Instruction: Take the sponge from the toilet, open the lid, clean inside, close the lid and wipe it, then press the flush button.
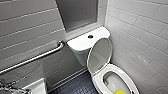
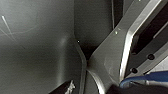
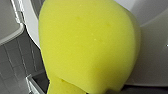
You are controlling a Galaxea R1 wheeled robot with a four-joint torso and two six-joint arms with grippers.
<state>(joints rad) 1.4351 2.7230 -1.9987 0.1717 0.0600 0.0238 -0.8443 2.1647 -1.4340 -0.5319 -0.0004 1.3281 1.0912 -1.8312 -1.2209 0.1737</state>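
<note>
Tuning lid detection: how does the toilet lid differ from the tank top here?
The lid is oval and raised, standing nearly upright by the tank. The tank top is a rounded rectangle lying flat. The tank top carries the dark round flush button, while the lid is plain. Both are white and glossy.

white tiled walls (image 1: 140, 32), a metal grab bar (image 1: 35, 58), dark perhaps studded floor (image 1: 75, 86).
</note>
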